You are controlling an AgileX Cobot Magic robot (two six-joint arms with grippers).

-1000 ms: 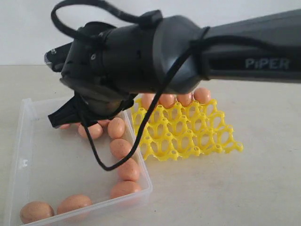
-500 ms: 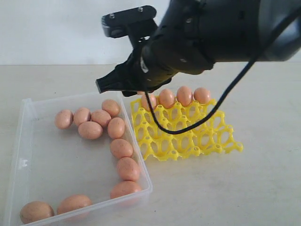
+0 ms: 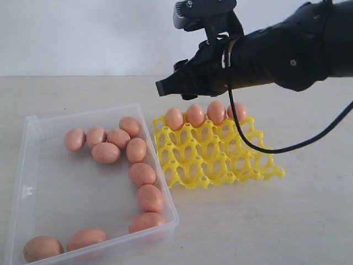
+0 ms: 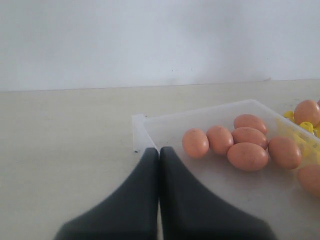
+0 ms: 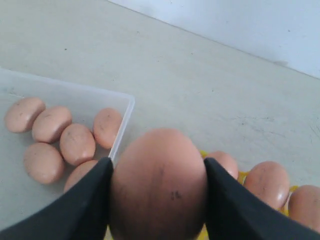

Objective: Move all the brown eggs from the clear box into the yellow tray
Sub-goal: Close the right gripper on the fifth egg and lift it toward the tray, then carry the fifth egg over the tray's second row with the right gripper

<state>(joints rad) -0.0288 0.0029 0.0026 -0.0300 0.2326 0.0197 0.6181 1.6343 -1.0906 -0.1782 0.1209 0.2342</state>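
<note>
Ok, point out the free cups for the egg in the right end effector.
Free: all yellow tray cups in front of the far row of four eggs. Crowded: that far row, and the clear box's right side.

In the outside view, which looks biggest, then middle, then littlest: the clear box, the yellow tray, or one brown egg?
Largest: clear box.
Middle: yellow tray, though the box reaches nearer the camera, which helps it look bigger.
Smallest: brown egg, by far.
</note>
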